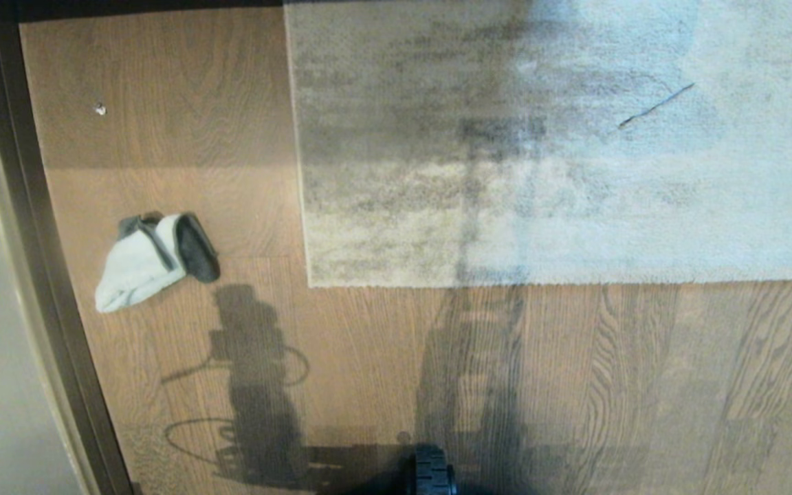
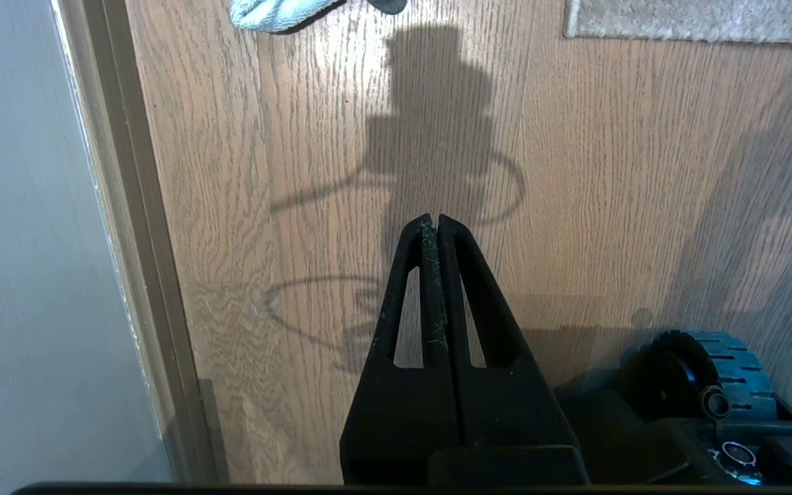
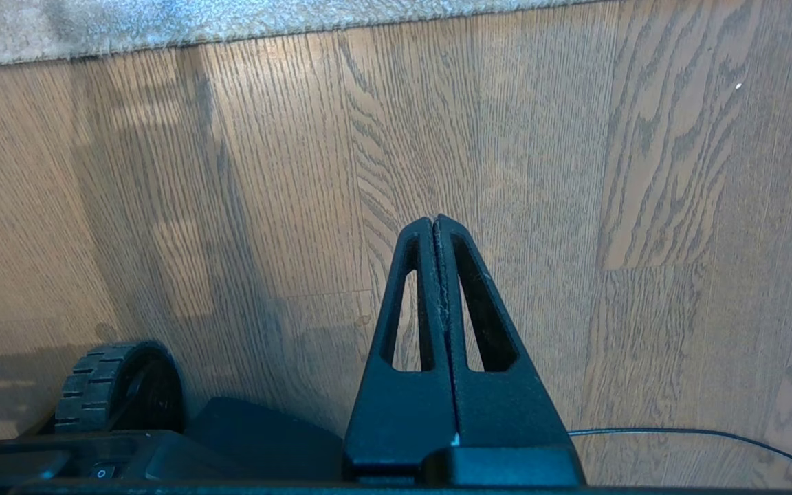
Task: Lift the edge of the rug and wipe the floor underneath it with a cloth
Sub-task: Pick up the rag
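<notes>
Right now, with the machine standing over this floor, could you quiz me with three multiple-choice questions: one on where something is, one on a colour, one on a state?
1. Where does the cloth lie?
A. On the rug
B. On the floor, between rug and baseboard
C. In a pincer

2. The cloth's colours?
A. Red and blue
B. All black
C. Off-white and dark grey

3. How is the rug edge?
A. Flat on the floor
B. Folded back
C. Lifted by a pincer

Answers: 1 B, it rests on bare planks left of the rug. 2 C, both faces show. 3 A, left pincer and right pincer hang shut, empty.
</notes>
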You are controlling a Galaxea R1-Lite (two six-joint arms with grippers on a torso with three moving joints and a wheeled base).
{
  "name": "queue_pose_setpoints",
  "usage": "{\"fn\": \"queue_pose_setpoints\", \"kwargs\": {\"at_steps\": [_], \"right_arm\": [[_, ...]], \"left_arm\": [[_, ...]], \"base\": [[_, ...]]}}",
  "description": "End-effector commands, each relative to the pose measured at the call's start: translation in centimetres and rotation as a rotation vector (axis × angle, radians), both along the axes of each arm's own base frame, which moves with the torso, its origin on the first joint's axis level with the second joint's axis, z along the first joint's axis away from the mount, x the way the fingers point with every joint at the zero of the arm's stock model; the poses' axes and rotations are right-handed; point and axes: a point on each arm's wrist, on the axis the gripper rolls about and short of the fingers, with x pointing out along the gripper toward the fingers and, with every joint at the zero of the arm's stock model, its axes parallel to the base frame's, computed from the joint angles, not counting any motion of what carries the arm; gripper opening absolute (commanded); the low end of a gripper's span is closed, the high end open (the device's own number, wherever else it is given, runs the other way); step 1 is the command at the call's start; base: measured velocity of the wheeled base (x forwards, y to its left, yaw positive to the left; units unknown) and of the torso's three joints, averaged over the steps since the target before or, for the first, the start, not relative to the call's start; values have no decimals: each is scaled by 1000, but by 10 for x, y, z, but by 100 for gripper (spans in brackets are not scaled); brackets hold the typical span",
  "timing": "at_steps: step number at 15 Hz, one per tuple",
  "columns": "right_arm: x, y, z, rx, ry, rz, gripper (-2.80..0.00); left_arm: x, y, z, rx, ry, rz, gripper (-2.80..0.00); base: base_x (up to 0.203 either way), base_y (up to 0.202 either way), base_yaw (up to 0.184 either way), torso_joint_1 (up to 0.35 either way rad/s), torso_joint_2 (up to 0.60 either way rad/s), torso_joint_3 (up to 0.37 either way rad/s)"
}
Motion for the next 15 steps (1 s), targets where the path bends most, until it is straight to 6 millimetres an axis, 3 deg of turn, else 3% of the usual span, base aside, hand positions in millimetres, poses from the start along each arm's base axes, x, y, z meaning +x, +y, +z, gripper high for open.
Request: {"fn": "queue_pose_setpoints", "kwargs": {"at_steps": [1,15], "right_arm": [[0,0,0,0,-1,0,-280],[0,0,0,0,1,0,-280]], "left_arm": [[0,0,0,-2,0,1,-280],[0,0,0,-7,-3,2,-280]], "base": [[0,0,0,0,0,0],[0,0,0,0,0,0]]}}
